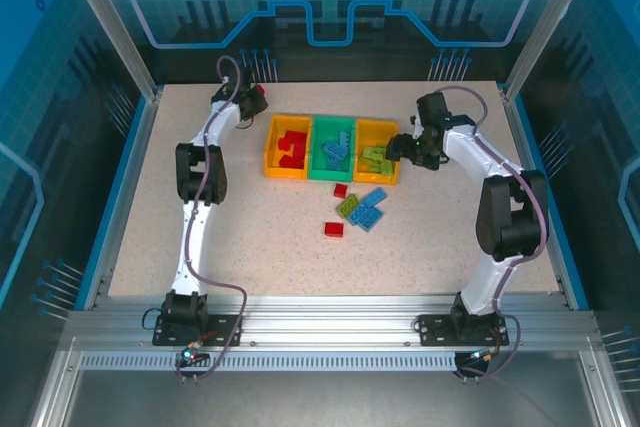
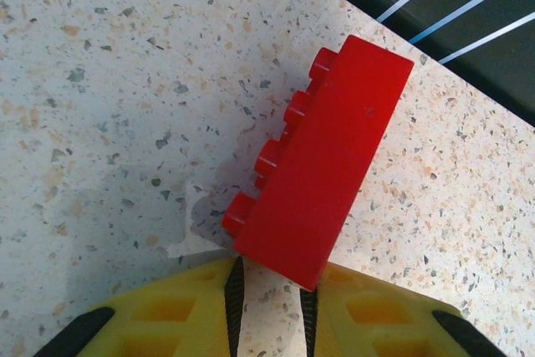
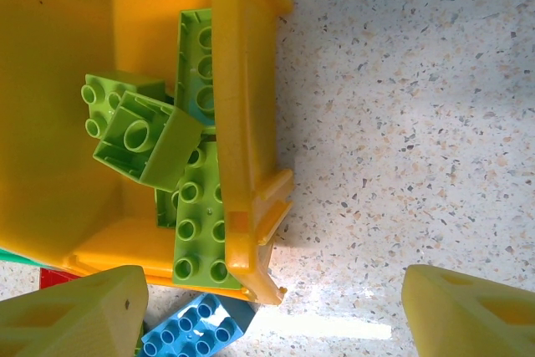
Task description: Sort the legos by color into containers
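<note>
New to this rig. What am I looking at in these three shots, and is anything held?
Two robot arms, bolted at the near edge of the table, are on a color-sorting job. The overhead view shows the left arm and right arm, three bins holding red, blue and green bricks, and loose bricks in front. The other two pictures come from wrist cameras. The left gripper is at the end of, but not yet holding, a red brick lying on the table. The right gripper is open, empty, above the rim of the right yellow bin of green bricks.
</note>
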Motion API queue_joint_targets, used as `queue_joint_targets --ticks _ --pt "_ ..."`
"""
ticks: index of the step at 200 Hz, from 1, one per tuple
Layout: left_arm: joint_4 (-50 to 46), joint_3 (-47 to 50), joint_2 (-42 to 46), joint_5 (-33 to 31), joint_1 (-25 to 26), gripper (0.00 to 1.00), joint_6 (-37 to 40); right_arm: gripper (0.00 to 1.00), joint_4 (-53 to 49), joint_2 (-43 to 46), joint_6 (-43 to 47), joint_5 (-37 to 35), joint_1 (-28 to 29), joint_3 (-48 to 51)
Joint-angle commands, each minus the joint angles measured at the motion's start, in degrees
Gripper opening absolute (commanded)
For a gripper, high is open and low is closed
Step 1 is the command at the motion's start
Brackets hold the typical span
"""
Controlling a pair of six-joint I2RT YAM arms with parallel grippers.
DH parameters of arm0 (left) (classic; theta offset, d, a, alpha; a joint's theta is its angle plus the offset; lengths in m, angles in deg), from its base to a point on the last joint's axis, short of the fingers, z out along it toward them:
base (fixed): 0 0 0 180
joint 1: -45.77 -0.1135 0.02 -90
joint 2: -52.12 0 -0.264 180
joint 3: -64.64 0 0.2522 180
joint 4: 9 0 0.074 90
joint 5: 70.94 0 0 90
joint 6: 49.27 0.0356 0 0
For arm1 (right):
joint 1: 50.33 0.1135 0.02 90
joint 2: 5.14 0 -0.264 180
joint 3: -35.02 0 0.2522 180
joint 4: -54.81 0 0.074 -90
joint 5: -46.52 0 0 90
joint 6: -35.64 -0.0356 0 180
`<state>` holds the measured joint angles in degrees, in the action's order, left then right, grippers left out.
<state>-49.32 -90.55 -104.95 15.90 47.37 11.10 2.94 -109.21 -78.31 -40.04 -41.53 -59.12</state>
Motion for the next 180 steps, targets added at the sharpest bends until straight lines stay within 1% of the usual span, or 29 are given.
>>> queue_joint_targets --ticks 1,26,73,91,107,118,130,143,154,165,180 --pt "-0.15 3.60 3.05 1.59 -0.11 0.29 0.25 0.81 -0.57 1.51 -0.53 0.25 -0.95 -0.14" --pt "2.82 8.27 6.07 1.85 -0.12 0.30 0.62 0.81 -0.56 1.58 -0.44 0.16 -1.00 -0.04" --pt "5.02 13.53 9.58 3.46 -0.12 0.24 -0.54 0.81 -0.04 0.98 -0.83 0.42 -0.98 -0.13" --pt "6.56 17.42 11.70 3.94 -0.12 0.22 -1.12 0.81 -0.12 1.00 -0.67 0.42 -1.05 -0.21" --pt "9.95 22.51 15.09 3.73 -0.03 0.23 -1.24 0.82 -0.28 0.98 -0.53 0.32 -1.09 -0.39" --pt "11.41 24.44 17.07 3.54 -0.07 0.28 -0.91 0.81 -0.25 0.86 -0.46 0.47 -1.13 -0.46" --pt "11.00 23.98 18.19 3.69 -0.11 0.34 -0.09 0.81 -0.14 0.62 -0.58 0.77 -1.15 -0.43" --pt "9.48 21.35 18.24 3.52 -0.16 0.59 1.21 0.81 0.18 0.38 -0.76 1.13 -1.15 -0.35" --pt "8.11 18.57 17.52 2.91 -0.13 0.73 2.84 0.81 0.45 0.23 -0.98 1.30 -1.15 -0.32" --pt "6.56 15.22 15.77 2.58 -0.35 0.80 4.36 0.81 0.58 0.12 -1.10 1.43 -1.15 -0.32" --pt "3.02 7.99 11.51 3.59 -1.07 0.84 4.77 0.82 0.54 0.00 -1.10 1.33 -1.15 -0.47"
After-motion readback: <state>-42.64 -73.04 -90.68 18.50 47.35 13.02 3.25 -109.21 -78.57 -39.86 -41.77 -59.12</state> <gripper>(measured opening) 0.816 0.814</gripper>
